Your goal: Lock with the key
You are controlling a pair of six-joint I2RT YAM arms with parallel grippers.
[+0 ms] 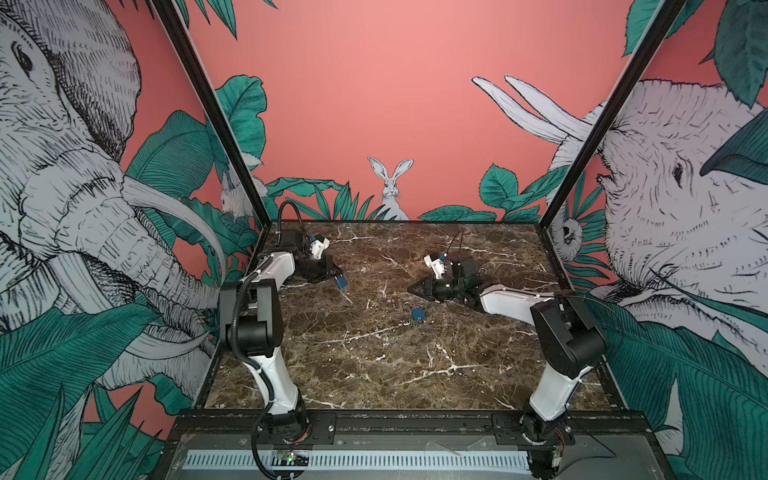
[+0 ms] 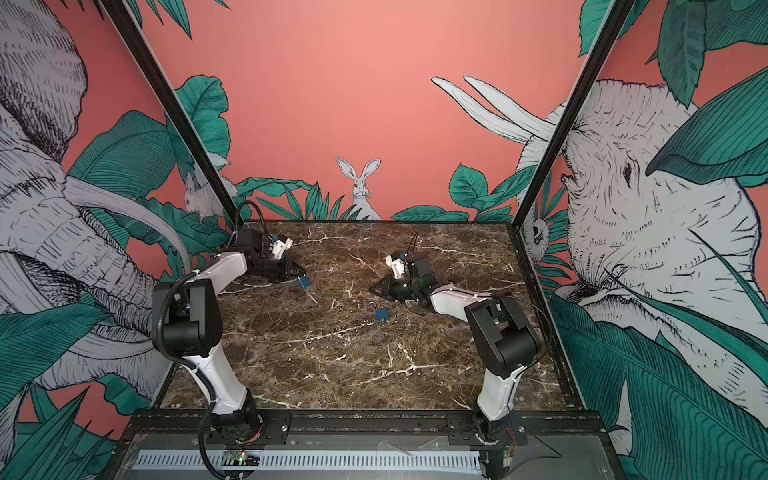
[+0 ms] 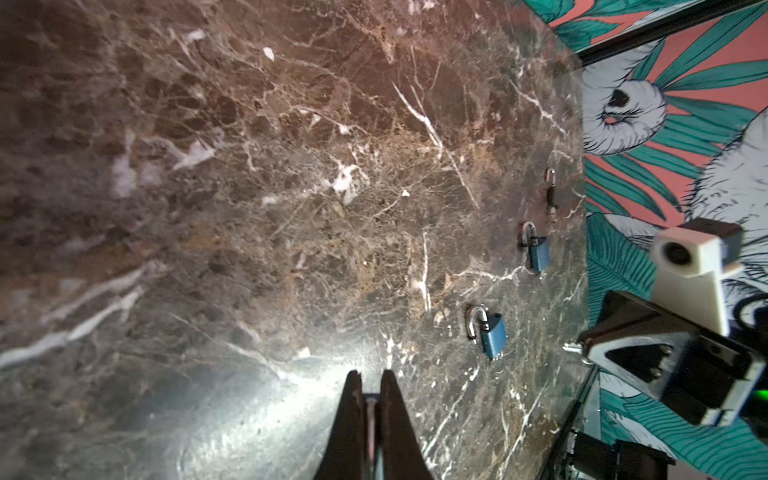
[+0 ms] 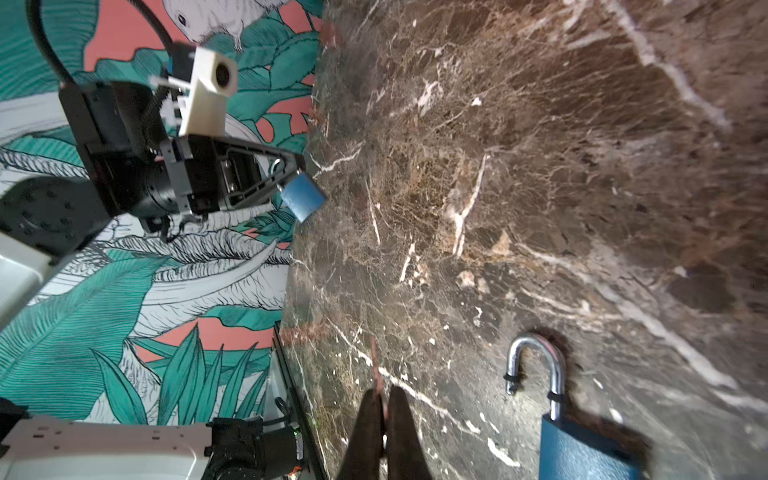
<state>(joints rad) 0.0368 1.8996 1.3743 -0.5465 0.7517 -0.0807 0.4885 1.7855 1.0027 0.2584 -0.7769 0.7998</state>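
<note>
I have the left gripper (image 1: pixel 336 275) out at about 10 o'clock from the middle of the marble table (image 1: pixel 374 374). Its fingers are pinched narrow on the shackle of a blue padlock (image 1: pixel 341 283). In the right wrist view that lock's body sticks out past the fingertips, tilted. I cannot tell whether its shackle is open.

The right gripper (image 1: pixel 412 288) sits near the middle of the table and points toward 9 o'clock. Its fingers are closed tight on the key (image 4: pixel 376 365), a thin blade that pokes out beyond the tips and shows edge-on. The two grippers face each other, well apart.

A loose padlock (image 1: pixel 418 313) lies flat on the marble at about 5 o'clock from the right gripper's tips, near them but not touching. Its shackle is swung open, with one leg free of the body.

In the left wrist view another padlock (image 3: pixel 538 255) lies on the marble beyond the loose one, clear of both grippers.
</note>
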